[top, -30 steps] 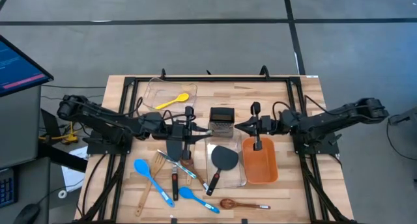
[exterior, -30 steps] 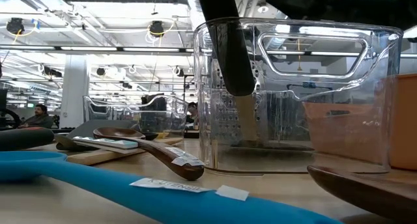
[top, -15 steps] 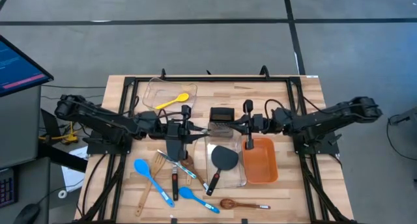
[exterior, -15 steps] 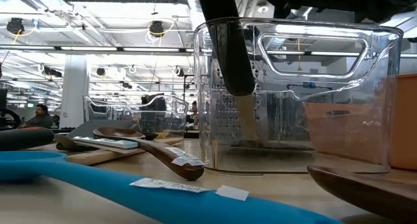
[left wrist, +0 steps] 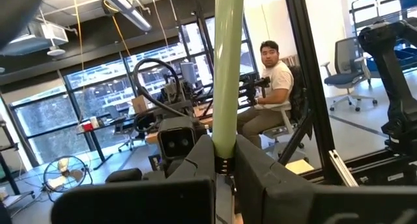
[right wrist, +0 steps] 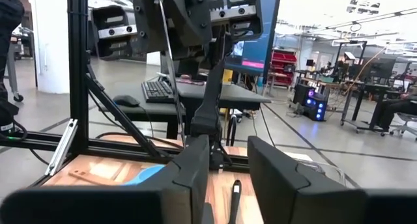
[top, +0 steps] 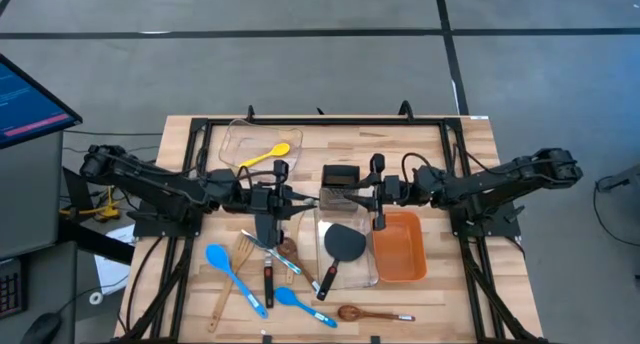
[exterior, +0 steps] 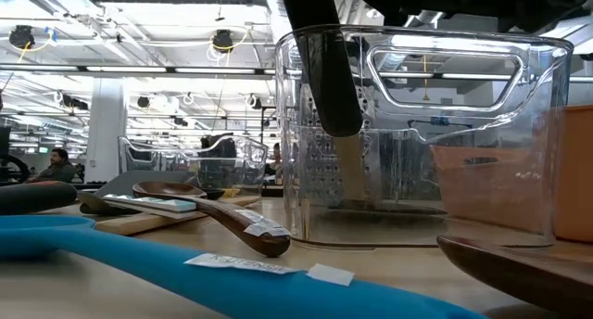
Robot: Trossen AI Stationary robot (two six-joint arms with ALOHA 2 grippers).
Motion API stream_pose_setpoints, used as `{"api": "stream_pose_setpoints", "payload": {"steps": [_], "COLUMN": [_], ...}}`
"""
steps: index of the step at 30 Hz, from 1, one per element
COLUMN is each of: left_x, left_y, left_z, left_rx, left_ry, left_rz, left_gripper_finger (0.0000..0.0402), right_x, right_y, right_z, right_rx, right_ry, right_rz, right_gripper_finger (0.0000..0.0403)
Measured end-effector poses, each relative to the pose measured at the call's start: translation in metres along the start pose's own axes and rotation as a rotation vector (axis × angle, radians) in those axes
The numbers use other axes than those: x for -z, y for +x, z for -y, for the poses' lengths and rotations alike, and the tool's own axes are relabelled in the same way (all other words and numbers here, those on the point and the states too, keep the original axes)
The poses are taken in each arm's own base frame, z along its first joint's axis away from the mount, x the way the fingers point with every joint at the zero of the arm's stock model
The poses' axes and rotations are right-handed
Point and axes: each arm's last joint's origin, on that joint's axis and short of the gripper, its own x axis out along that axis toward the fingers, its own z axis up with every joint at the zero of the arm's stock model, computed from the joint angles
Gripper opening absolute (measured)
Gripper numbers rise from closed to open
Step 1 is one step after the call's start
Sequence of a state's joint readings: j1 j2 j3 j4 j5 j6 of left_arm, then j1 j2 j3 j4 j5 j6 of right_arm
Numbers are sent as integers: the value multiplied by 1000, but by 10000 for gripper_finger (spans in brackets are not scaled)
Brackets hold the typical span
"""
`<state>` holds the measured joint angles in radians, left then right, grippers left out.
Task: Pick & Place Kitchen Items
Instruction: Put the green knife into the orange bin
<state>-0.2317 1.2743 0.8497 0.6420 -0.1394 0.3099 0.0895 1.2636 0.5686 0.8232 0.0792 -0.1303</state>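
Note:
My left gripper (top: 288, 196) is shut on a utensil with a pale yellow-green handle (left wrist: 228, 68), left of the steel grater (top: 341, 184). A dark part of another utensil, lying on the table (top: 270, 224), shows beside the gripper in the high view. My right gripper (top: 368, 192) stands right of the grater, its fingers apart in the right wrist view (right wrist: 228, 152). No utensil is between these fingers. A black turner (top: 344, 242) lies in the clear container. My left gripper pinches the pale handle (left wrist: 225, 149) between its two fingers, which come in about level from the table's left and lie across it. The handle stands upright above the fingers, clear of the table. My right gripper: its fingers hold nothing.
A clear tray (top: 232, 136) at the far left holds a yellow spoon (top: 268, 155). Blue spoons (top: 232, 274), a wooden spatula (top: 238, 254) and a wooden spoon (top: 362, 312) lie near the front edge. Black frame rails (top: 300, 122) ring the table. A person (left wrist: 270, 74) sits beyond it.
My right gripper has moved, empty, from above the orange bin toward the table's left, up beside the grater, and has opened. My left gripper has drawn back a little toward the left edge with its utensil.

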Motion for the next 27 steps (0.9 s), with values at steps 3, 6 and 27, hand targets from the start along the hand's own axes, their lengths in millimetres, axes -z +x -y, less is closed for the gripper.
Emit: {"api": "stream_pose_setpoints", "payload": {"steps": [3, 6, 27], "left_x": [0, -3, -1], "left_y": [0, -3, -4], "left_z": [-2, -4, -2], "left_rx": [-7, -8, -12], "left_ry": [1, 0, -15], "left_rz": [-1, 2, -30], "left_gripper_finger": [8, 8, 7], "right_x": [0, 0, -20], "right_y": [0, 0, 58], "right_z": [-2, -2, -7], "right_rx": [-7, -8, -48], "right_ry": [1, 1, 25], "right_rz": [-2, 0, -50], "right_gripper_finger": [108, 109, 216]}}
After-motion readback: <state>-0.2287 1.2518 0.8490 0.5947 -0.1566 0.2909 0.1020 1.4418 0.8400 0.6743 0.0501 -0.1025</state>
